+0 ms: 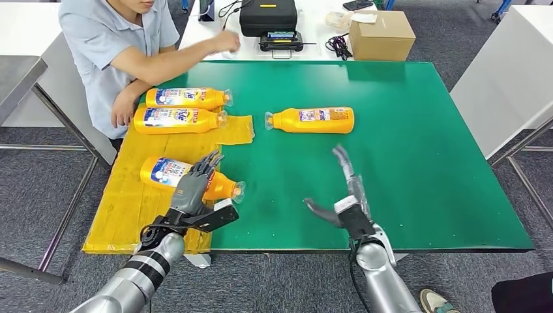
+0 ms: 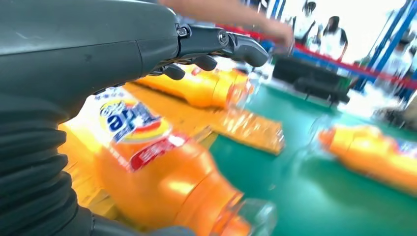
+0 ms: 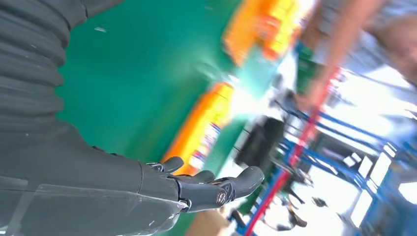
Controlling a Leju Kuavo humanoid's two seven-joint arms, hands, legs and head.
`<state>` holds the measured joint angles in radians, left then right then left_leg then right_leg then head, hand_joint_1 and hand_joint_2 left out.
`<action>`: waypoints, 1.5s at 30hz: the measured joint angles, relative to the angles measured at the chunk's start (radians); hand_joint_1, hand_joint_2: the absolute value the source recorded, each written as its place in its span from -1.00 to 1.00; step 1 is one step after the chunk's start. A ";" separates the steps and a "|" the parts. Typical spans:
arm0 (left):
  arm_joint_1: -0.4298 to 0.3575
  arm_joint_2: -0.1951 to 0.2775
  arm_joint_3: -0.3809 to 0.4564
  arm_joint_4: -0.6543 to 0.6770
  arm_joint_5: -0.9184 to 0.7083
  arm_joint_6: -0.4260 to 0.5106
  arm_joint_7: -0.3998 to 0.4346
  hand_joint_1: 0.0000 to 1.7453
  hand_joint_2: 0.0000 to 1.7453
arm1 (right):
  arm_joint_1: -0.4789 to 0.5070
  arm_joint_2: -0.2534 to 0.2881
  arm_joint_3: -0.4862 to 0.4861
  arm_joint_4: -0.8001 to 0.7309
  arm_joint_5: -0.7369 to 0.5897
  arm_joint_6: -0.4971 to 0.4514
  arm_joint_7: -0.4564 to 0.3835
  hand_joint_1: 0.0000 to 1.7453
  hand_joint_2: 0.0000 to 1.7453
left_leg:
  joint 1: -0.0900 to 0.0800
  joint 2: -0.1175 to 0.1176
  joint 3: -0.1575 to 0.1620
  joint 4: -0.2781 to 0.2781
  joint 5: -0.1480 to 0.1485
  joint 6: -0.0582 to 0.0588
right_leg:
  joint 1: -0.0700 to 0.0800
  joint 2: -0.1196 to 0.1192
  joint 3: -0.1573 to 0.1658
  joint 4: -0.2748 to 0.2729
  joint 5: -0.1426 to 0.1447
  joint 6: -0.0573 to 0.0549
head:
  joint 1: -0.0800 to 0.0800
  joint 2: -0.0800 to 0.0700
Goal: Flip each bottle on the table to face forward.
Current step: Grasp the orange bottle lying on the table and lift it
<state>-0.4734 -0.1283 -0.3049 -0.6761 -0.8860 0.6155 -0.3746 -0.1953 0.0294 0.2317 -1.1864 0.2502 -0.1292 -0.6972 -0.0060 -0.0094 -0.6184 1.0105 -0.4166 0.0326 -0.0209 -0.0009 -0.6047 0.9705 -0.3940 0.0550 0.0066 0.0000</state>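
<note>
Head view: your left hand [image 1: 194,184] lies over the near bottle [image 1: 189,178], lower left of frame, on the yellow mat [image 1: 130,208]; fingers drape across the label, and whether they grip or only rest on it you cannot tell from here. Two more bottles [image 1: 179,109] sit upper left beside a person [image 1: 124,45]. A fourth bottle [image 1: 312,120] lies centre on the green bench [image 1: 424,163]. Right hand [image 1: 345,195] hovers released, fingers spread, holding nothing.

Left wrist view: fingers [image 2: 221,44] arch above the bottle without closing.

Right wrist view: palm empty, blurred bottle beyond.

Judgement: no grasp is in progress. Next, withdraw the left hand and leave this bottle as it lies, then go for the centre one.
</note>
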 joint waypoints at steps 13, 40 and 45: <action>0.230 -0.081 -0.026 -0.413 0.527 -0.119 -0.099 -1.00 1.00 | 0.144 0.044 -0.024 -0.263 -0.147 0.026 -0.002 -1.00 1.00 | 0.000 0.000 -0.002 0.000 -0.002 0.000 | 0.000 0.000 -0.002 0.000 -0.001 0.000 | 0.000 0.000; 0.437 -0.084 -0.090 -0.733 0.781 -0.171 -0.051 -1.00 1.00 | 0.261 0.091 -0.041 -0.289 0.078 -0.139 0.228 -1.00 1.00 | 0.000 0.000 -0.003 0.000 -0.002 -0.001 | 0.000 0.000 -0.003 -0.001 -0.001 0.000 | 0.000 0.000; 0.477 -0.081 -0.107 -0.777 0.780 -0.170 -0.053 -1.00 1.00 | 0.283 0.060 -0.030 -0.302 0.206 -0.189 0.220 -1.00 1.00 | 0.000 0.000 -0.003 0.000 -0.003 -0.001 | 0.000 0.000 -0.003 -0.001 -0.001 0.000 | 0.000 0.000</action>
<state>0.0031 -0.2090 -0.4123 -1.4526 -0.1059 0.4452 -0.4280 0.0874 0.0895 0.2017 -1.4880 0.4567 -0.3181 -0.4770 -0.0059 -0.0094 -0.6213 1.0101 -0.4191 0.0317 -0.0208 -0.0010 -0.6080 0.9699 -0.3950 0.0549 0.0063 0.0000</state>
